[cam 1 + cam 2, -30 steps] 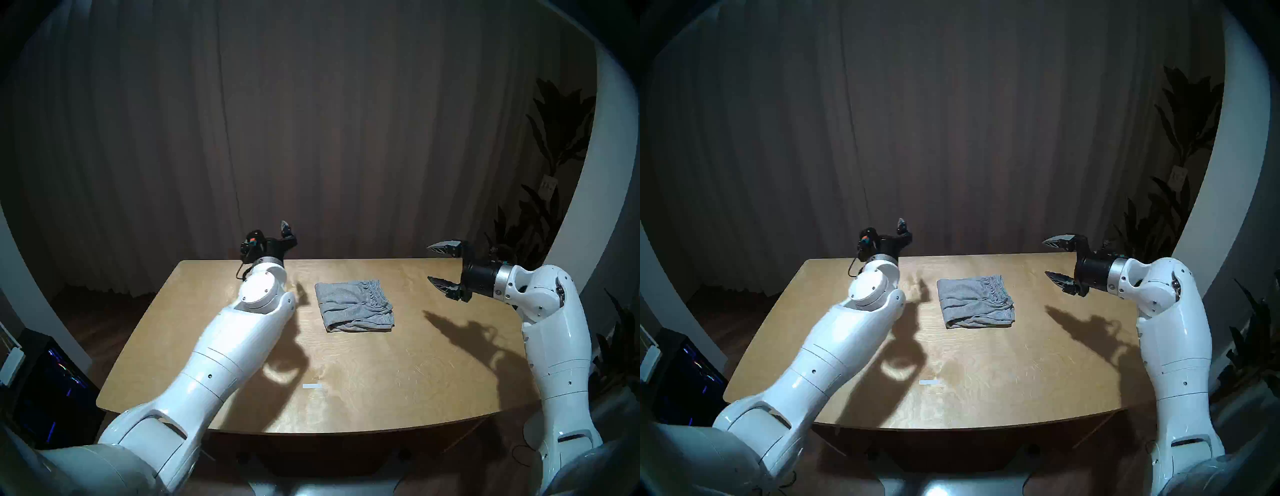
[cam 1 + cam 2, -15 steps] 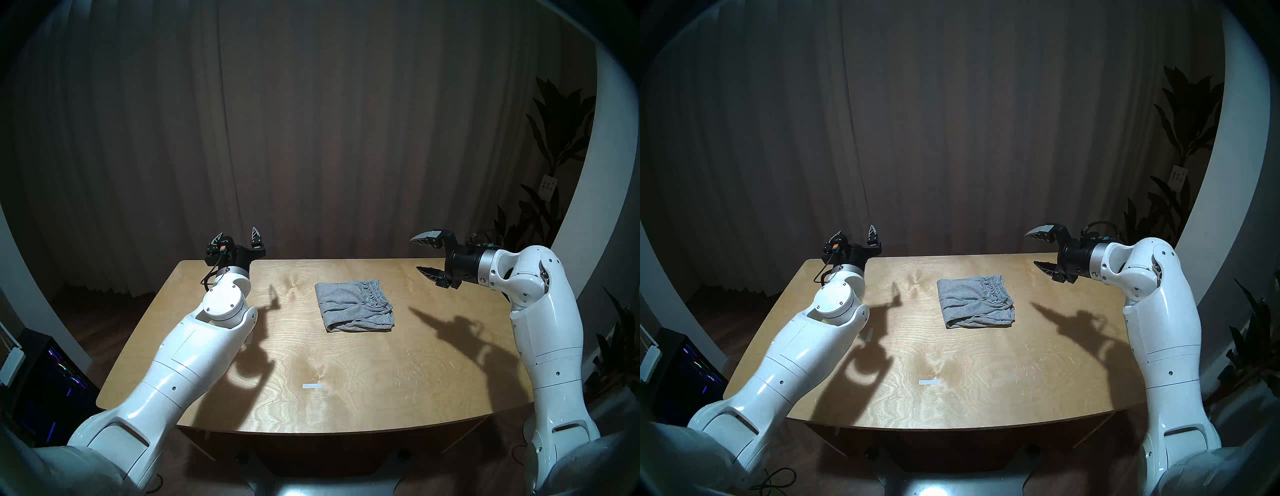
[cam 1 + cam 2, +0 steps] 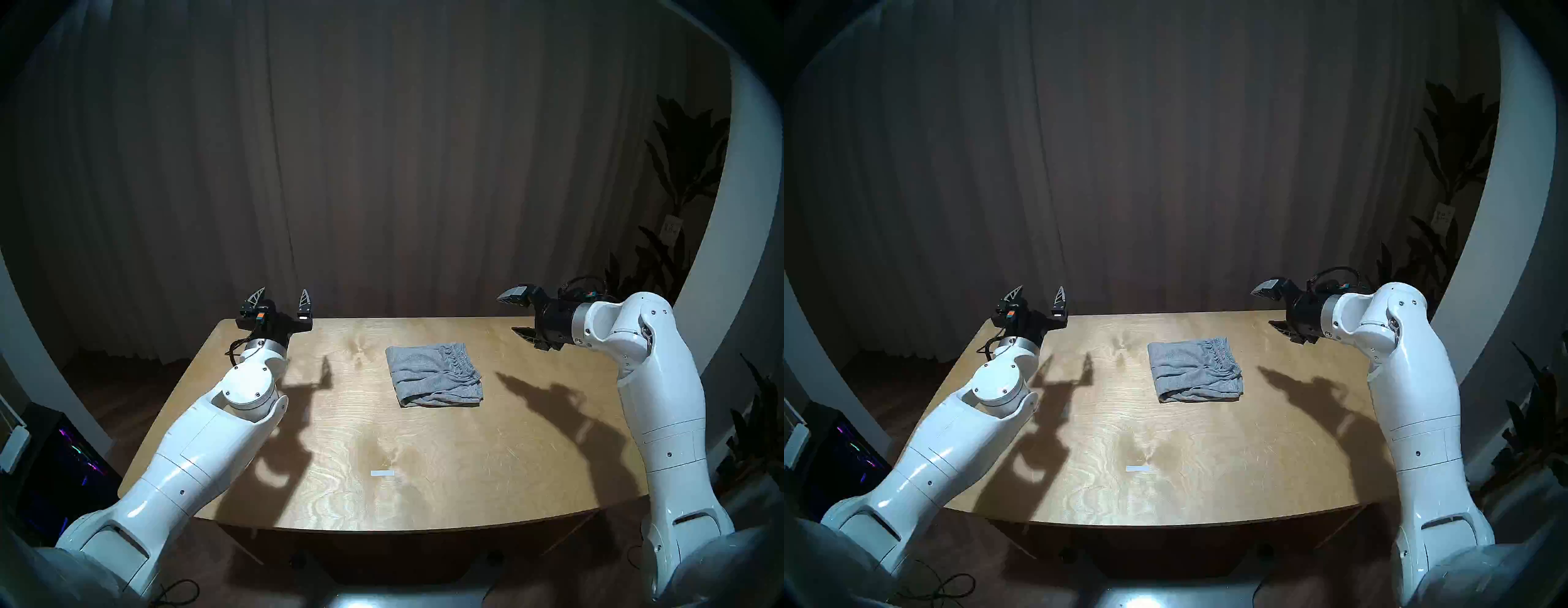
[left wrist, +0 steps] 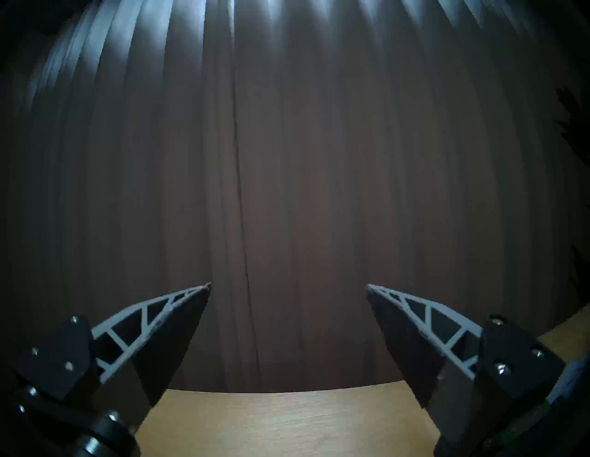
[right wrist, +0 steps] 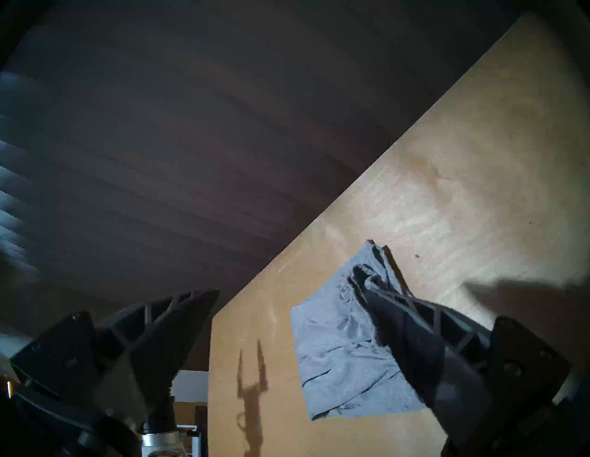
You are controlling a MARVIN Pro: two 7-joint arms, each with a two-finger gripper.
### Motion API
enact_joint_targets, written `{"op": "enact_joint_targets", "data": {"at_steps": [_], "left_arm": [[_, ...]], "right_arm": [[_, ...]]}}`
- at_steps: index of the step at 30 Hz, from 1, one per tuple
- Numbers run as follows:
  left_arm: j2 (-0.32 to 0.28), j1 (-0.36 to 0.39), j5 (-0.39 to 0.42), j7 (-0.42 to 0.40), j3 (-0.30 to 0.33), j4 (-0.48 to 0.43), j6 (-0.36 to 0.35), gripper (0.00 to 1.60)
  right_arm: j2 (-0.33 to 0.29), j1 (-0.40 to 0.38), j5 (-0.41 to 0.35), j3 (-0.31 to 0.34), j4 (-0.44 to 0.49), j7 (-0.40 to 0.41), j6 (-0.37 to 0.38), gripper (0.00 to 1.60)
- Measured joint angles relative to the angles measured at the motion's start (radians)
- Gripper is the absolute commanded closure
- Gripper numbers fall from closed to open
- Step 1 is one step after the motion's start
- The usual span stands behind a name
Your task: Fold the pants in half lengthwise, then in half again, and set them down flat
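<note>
Partly hidden behind a right finger (image 5: 412,335), folded pants (image 3: 433,375) lie flat — both grippers, left (image 3: 281,298) and right (image 3: 511,312), gape empty, the left drawn farther from them.

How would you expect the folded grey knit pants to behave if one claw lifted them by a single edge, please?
The folded, heathered grey knit pants would probably droop and unfold, since the wrinkled layers lie loose. They look light, being thin and low on the wooden table. The gathered waistband looks thicker and likely gives firmer purchase.

Two glossy white robot arms with black hands.
Smooth white shells dotted with small screws, silver wrist rings, looping black cables; left hand (image 3: 281,294) and right hand (image 3: 511,313) have grey latticed, pointed fingers (image 4: 166,314).
</note>
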State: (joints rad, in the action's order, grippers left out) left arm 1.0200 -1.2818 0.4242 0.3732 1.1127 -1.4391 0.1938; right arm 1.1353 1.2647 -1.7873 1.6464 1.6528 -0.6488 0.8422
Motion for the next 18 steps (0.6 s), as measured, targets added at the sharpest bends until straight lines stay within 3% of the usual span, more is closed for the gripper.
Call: {"op": "enact_joint_targets", "data": {"at_steps": [18], "left_arm": [[-0.082, -0.02, 0.016, -0.112, 0.011, -0.027, -0.002, 0.0]], "right_arm": [[0.001, -0.013, 0.258, -0.099, -0.013, 0.072, -0.119, 0.0]]}}
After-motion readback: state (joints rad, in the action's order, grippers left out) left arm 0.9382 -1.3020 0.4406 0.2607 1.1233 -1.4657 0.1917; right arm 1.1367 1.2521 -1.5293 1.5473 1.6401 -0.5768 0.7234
